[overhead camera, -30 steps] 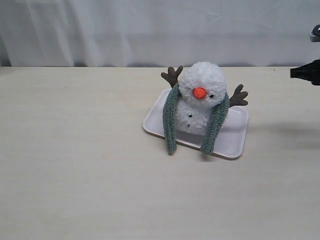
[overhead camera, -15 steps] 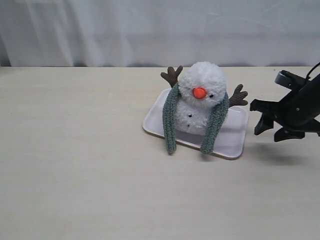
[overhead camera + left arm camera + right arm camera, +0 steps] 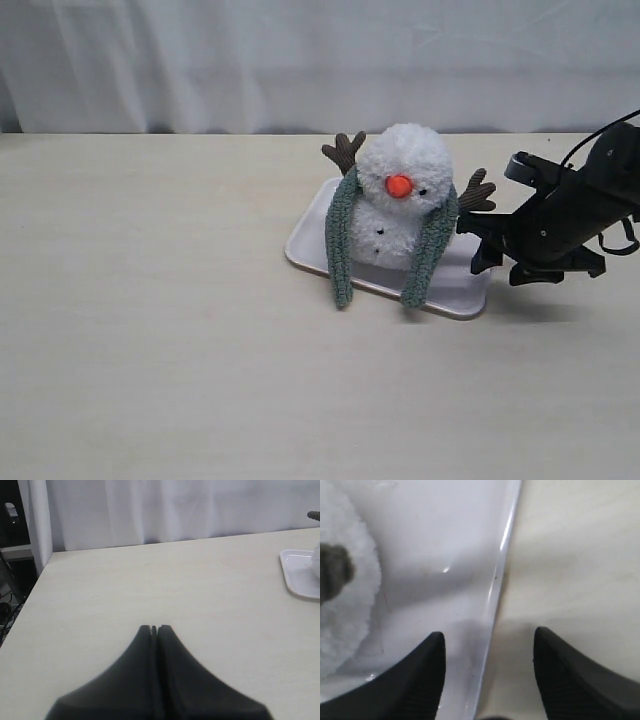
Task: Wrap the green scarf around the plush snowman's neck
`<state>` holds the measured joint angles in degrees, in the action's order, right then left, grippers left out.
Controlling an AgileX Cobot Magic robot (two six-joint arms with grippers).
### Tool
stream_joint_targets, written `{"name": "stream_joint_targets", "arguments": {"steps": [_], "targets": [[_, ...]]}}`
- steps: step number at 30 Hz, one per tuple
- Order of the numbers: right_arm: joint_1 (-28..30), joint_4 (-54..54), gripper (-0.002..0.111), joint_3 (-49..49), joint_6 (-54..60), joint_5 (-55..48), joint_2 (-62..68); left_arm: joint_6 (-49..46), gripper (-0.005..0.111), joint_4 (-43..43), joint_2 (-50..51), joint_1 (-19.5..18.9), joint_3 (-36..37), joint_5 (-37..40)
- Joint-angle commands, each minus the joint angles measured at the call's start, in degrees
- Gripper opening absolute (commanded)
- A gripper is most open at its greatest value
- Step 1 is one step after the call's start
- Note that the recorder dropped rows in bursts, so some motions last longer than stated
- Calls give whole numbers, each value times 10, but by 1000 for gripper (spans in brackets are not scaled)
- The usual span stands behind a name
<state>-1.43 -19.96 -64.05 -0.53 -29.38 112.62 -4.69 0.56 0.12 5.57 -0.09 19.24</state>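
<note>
Plush snowman (image 3: 402, 165) sits upright on a white tray (image 3: 465, 290), mid-surface (image 3: 150, 320), facing the exterior camera. Orange nose, black eyes and buttons visible, brown branch arms stick out on both sides.

Green scarf (image 3: 340, 240) is draped behind the neck (image 3: 392, 206), and both ends hang down the front, one on each side of the body. Ends are not crossed or tied. The end on the left of the exterior view hangs over the tray's front edge. The other end reaches down to the tray's front rim.

Right fingers (image 3: 417, 680) are spread apart with nothing between them but air. They are low at the tray's right side in the exterior view, just beside the snowman's branch arm on that side. In the right wrist view the tray's rim runs through the gap between the two tips, one tip over the tray and one over bare surface. White fluff and a bit of the branch arm show at the frame's edge. Cannot tell if they touch the tray.

Left fingers (image 3: 150, 645) are pressed together and hold nothing, over bare surface well apart from the tray. They are not seen in the exterior view.

White curtain (image 3: 300, 60) hangs behind.
</note>
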Motion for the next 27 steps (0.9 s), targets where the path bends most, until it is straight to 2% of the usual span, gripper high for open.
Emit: {"name": "stream_joint_targets", "arguments": {"steps": [1, 7, 13, 18, 23, 27], "targets": [[1, 28, 51, 1, -22, 15, 13, 0, 0, 0, -1, 5, 1, -7], [-1, 27, 51, 1, -16, 36, 27, 0, 0, 0, -1, 5, 1, -6], [-1, 27, 30, 2, 5, 23, 27, 0, 0, 0, -1, 5, 1, -6], [-1, 27, 18, 2, 39, -3, 27, 0, 0, 0, -1, 5, 1, -6], [-1, 27, 4, 2, 125, -9, 27, 0, 0, 0, -1, 5, 1, -6], [-1, 29, 4, 2, 210, -23, 27, 0, 0, 0, -1, 5, 1, -6]]}}
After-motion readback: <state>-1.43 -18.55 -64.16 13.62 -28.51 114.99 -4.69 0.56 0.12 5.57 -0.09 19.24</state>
